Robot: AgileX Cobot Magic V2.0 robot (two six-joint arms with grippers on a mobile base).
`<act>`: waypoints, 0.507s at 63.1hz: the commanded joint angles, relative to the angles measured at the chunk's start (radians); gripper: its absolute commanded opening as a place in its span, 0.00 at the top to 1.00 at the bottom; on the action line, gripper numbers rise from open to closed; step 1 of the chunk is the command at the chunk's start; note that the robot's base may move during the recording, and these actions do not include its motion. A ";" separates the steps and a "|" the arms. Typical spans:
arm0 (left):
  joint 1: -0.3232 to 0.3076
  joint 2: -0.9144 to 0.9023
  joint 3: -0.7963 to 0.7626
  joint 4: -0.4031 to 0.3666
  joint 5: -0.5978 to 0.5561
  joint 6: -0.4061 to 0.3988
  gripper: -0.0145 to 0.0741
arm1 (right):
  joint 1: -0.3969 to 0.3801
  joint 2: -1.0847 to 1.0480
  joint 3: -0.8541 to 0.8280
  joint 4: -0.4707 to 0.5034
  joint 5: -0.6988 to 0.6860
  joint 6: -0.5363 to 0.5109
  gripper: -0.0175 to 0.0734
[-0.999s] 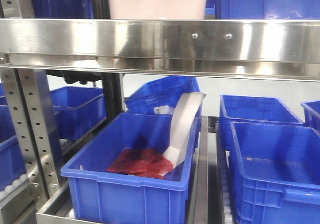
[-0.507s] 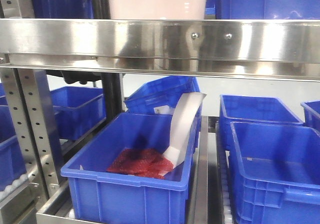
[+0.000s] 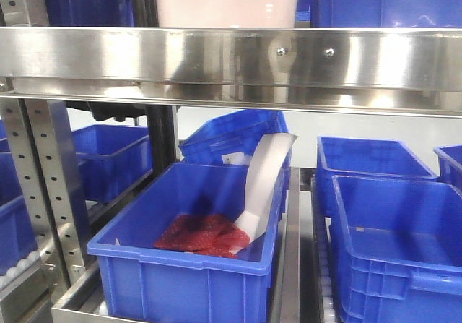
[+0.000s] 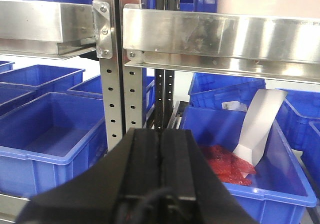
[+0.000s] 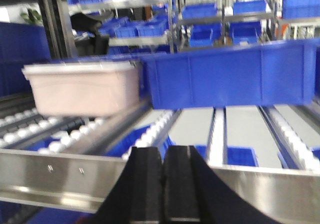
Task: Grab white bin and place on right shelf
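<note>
Lower tier: open blue crate [image 3: 189, 254] at front, holding red material [image 3: 202, 234] and a curved white strip [image 3: 266, 182] leaning against its right wall. Empty blue crate [image 3: 395, 247] just beside, right. Tilted blue crate [image 3: 232, 135] behind.

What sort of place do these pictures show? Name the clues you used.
Probably a warehouse or factory storage area: stainless-steel flow racks with roller tracks, rows of blue plastic crates, and more loaded racking behind.

front: level, close to right shelf [image 3: 231, 59] rail | left wrist: below rail | right wrist: above rail, blurred
</note>
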 commanded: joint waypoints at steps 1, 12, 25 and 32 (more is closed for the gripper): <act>0.001 -0.012 0.022 -0.010 -0.093 -0.009 0.97 | -0.003 0.007 -0.017 -0.272 -0.055 0.255 0.73; 0.001 -0.012 0.022 -0.010 -0.093 -0.009 0.97 | -0.003 0.006 0.010 -0.602 -0.058 0.575 0.73; 0.001 -0.012 0.022 -0.010 -0.093 -0.009 0.97 | -0.003 -0.018 0.079 -0.604 -0.067 0.544 0.73; 0.001 -0.012 0.022 -0.010 -0.093 -0.009 0.97 | -0.004 -0.070 0.160 -0.604 -0.099 0.544 0.73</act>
